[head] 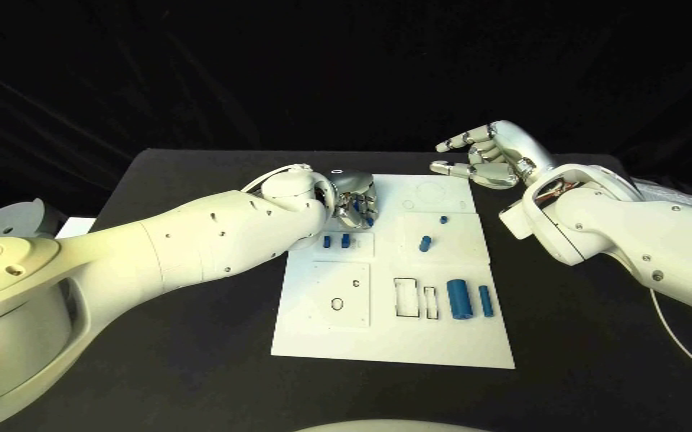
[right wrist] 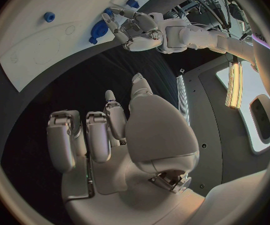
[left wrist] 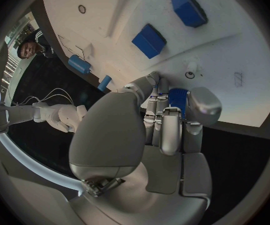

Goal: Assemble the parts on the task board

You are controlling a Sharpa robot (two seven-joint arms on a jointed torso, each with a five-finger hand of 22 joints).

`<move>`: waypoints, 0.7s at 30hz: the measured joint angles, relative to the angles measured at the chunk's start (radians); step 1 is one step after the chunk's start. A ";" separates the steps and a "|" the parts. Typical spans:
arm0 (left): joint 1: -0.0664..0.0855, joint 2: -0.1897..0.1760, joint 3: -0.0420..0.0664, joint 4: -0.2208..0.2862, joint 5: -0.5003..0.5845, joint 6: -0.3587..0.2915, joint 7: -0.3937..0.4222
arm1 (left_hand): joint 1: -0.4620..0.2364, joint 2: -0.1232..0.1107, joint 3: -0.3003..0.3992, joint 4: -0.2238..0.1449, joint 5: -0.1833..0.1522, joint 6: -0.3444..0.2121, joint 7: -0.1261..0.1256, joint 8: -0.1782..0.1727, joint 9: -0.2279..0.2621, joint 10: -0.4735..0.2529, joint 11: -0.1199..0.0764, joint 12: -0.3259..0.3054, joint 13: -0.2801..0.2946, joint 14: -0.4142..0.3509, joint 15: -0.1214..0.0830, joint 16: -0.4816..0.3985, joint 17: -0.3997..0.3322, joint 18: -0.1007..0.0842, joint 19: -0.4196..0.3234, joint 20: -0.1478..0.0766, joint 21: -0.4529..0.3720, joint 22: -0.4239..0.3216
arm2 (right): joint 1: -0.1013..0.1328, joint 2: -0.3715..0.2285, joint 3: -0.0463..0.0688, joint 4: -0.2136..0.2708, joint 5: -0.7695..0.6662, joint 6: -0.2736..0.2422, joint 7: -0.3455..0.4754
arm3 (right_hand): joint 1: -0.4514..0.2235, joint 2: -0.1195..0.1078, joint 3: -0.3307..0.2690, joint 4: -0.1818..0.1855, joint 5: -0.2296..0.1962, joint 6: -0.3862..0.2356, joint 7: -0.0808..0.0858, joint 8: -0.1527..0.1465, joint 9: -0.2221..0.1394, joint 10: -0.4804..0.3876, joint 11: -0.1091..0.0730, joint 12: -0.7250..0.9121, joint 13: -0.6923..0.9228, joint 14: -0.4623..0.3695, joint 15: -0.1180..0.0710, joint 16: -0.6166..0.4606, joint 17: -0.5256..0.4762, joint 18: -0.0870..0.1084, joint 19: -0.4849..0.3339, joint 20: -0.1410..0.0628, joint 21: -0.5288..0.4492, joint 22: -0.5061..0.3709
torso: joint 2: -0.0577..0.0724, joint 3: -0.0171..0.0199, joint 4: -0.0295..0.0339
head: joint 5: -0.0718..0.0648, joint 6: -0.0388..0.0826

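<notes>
The white task board (head: 389, 337) lies in the middle of the black table. My left hand (head: 346, 202) hovers over the board's far left corner, its fingers curled round a small blue part (left wrist: 177, 97); the same part (right wrist: 97, 32) shows by those fingers in the right wrist view. Two small blue parts (head: 336, 241) lie just below that hand, and another blue part (head: 424, 243) sits mid-board. A thick blue cylinder (head: 460, 298) and a thin one (head: 486, 300) lie at the board's right. My right hand (head: 483, 157) is raised beyond the board's far right corner, fingers apart, holding nothing.
Outlined rectangular slots (head: 415, 298) sit left of the cylinders, and a small round hole (head: 338, 304) lies in the board's left panel. Bare black table (head: 188, 252) surrounds the board on all sides.
</notes>
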State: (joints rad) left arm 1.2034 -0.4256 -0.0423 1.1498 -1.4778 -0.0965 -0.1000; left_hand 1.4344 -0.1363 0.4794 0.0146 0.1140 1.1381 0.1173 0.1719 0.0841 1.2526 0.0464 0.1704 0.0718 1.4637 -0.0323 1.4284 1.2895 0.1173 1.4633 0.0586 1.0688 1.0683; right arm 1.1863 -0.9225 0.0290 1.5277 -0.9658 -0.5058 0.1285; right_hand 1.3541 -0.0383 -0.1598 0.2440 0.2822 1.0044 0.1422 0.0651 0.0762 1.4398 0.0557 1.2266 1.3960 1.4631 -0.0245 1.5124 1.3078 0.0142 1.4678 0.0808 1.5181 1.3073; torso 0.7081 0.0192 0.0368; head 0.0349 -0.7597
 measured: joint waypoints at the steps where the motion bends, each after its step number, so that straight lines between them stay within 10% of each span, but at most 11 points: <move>1: -0.001 -0.003 0.001 0.003 0.002 -0.004 0.000 | -0.003 -0.003 0.004 -0.004 0.000 0.000 0.000 0.000 0.000 0.000 0.000 -0.005 0.000 0.000 0.000 0.000 0.000 0.000 0.000 0.000 0.000 0.000 | 0.000 0.000 0.000 0.000 0.000 0.000 0.000 | 0.000 0.000 0.000 0.000 0.000 0.000 0.000 0.000 0.000 0.000 0.000 0.000 0.000 0.000 0.000 0.000 0.000 0.000 0.000 0.000 0.000 0.000 | 0.000 0.0000 -0.0001 | 0.000 0.001; 9: -0.009 -0.026 0.004 0.025 0.030 -0.036 -0.002 | -0.016 -0.016 0.014 -0.014 0.000 0.002 0.008 -0.022 -0.005 0.004 0.004 -0.029 0.000 0.000 0.000 0.000 0.000 0.000 0.000 0.000 0.007 0.009 | 0.000 0.000 0.000 -0.001 0.000 0.001 0.000 | 0.000 0.000 0.000 0.000 0.000 0.000 0.000 0.000 0.000 0.000 0.000 0.000 0.000 0.000 0.000 0.000 0.000 0.000 0.000 0.000 0.000 0.001 | 0.000 -0.0007 -0.0001 | -0.003 0.004; 21: -0.008 -0.102 0.039 0.109 0.099 -0.115 0.005 | -0.020 -0.013 0.017 -0.017 0.000 0.000 0.011 -0.022 -0.009 0.004 0.004 -0.035 0.000 0.000 0.000 0.004 0.000 0.000 0.000 0.000 0.007 0.009 | 0.000 0.000 0.000 -0.008 0.000 0.001 0.000 | 0.000 0.000 0.000 0.000 0.000 0.000 0.000 0.000 0.000 0.000 0.000 0.000 0.000 0.000 0.000 0.000 0.000 0.000 0.000 0.000 0.000 0.001 | -0.003 -0.0021 0.0040 | -0.007 0.010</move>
State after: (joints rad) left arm 1.1951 -0.5280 -0.0037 1.2585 -1.3788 -0.2111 -0.0950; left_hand 1.4140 -0.1488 0.4968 -0.0029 0.1141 1.1379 0.1287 0.1497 0.0749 1.2562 0.0499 0.1356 0.0716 1.4637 -0.0323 1.4321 1.2892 0.1173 1.4632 0.0587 1.0754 1.0773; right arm 1.1863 -0.9224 0.0288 1.5192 -0.9657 -0.5044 0.1289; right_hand 1.3542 -0.0383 -0.1598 0.2440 0.2822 1.0044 0.1422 0.0651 0.0760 1.4398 0.0557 1.2267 1.3959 1.4631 -0.0245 1.5124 1.3076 0.0142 1.4678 0.0808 1.5181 1.3080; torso 0.7048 0.0171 0.0408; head 0.0279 -0.7493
